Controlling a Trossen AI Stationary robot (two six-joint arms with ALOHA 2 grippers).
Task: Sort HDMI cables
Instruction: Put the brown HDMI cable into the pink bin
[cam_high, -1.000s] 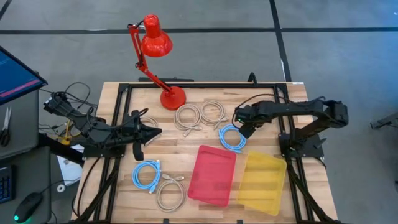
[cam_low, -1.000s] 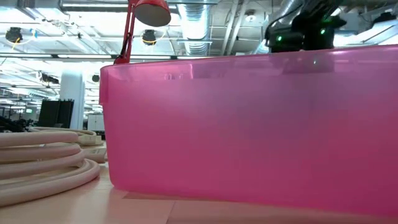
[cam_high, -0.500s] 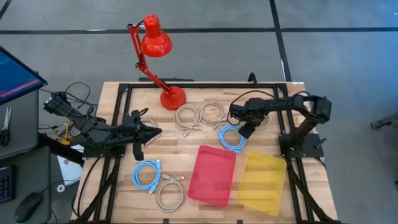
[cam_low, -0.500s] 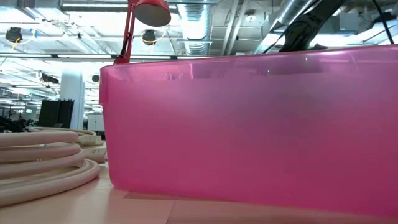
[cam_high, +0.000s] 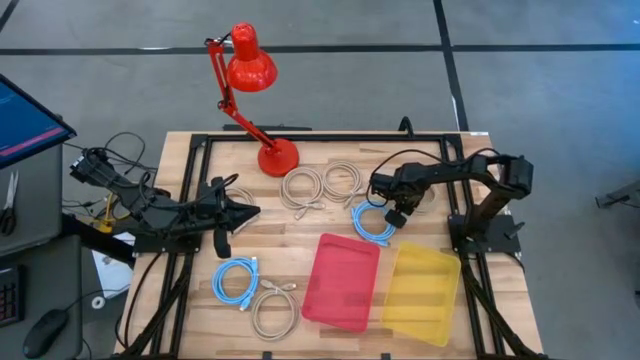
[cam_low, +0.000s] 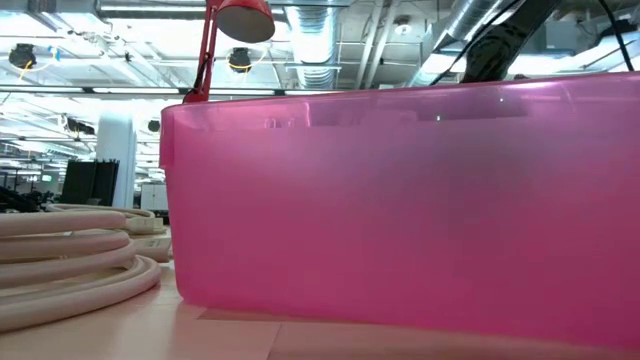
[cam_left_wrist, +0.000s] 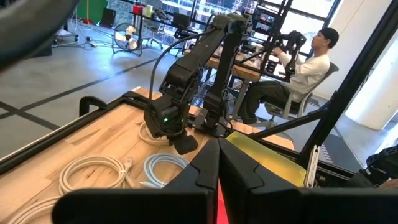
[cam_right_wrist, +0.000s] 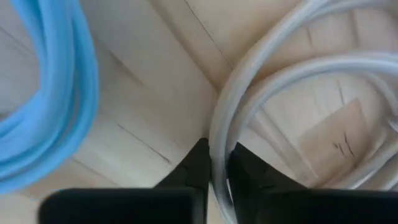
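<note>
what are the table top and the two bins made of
Table top: looks like pale wood, planks with visible grain and seams, matte. Pink bin and yellow bin: likely thin plastic, smooth and translucent; in the low view light shows through the pink wall.

Pale wooden table (cam_high: 300, 232), glossy translucent plastic pink bin (cam_high: 341, 282), matt beige cable (cam_right_wrist: 249, 93).

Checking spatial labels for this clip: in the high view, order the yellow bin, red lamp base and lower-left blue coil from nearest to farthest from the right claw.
1. Yellow bin, just toward the front edge from the right claw.
2. Red lamp base, across toward the table's back-left.
3. Lower-left blue coil, far over on the left arm's side, near the front.
</note>
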